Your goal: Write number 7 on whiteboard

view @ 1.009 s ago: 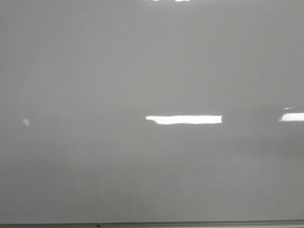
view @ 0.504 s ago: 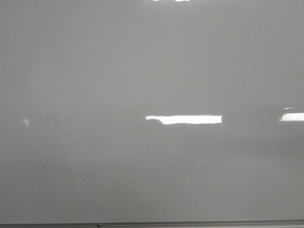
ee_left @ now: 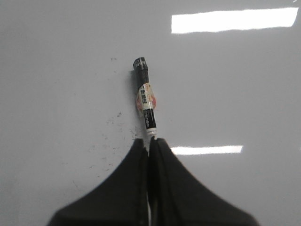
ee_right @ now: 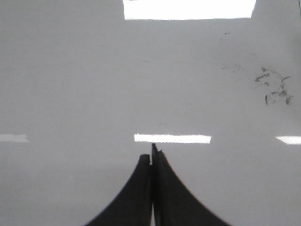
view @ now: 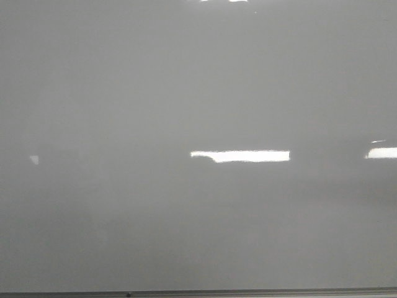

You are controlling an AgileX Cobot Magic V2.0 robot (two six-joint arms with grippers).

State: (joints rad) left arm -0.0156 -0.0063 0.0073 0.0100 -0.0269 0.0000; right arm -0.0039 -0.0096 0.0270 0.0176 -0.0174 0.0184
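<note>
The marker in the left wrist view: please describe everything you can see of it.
The marker is a slim black pen with a white and pink label round its middle. The left gripper does not hold it; its lower end is just beyond the fingertips. Whether its dark far end touches the whiteboard is unclear.

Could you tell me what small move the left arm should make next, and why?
Probably open the gripper to take hold of the marker. The left gripper is not yet holding the marker, and no stroke of a 7 shows in any view.
</note>
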